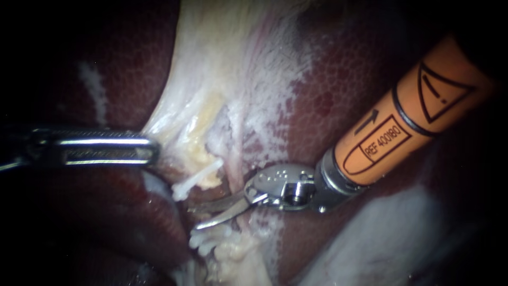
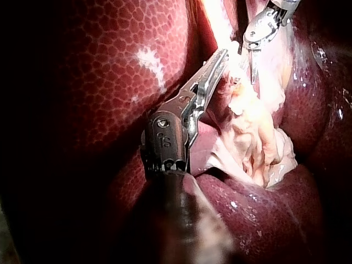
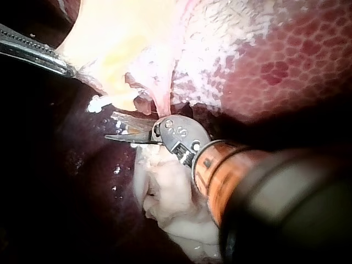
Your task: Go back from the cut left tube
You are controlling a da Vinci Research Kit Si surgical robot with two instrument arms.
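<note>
Withdrawal seems just starting: right instrument (image 1: 205,215), blades slightly spread and empty, sits beside the white clip (image 1: 197,180). Next, draw it straight back. Left instrument (image 1: 150,150) seemingly pinches pale tissue (image 1: 177,119).

Dark maroon liver (image 1: 344,106), tiled with a fine honeycomb of paler cells. Bright orange shaft with black line markings on the right instrument (image 1: 191,218), silver steel at its blades. Frosted white flecking on the liver just above that instrument's tip. Cream to butter-yellow pale tissue (image 1: 211,79), streaked pink, above and left of the tip. White clip (image 1: 196,181) just beside it. Silver-grey, finely ridged left instrument (image 1: 151,151) well to its left.
</note>
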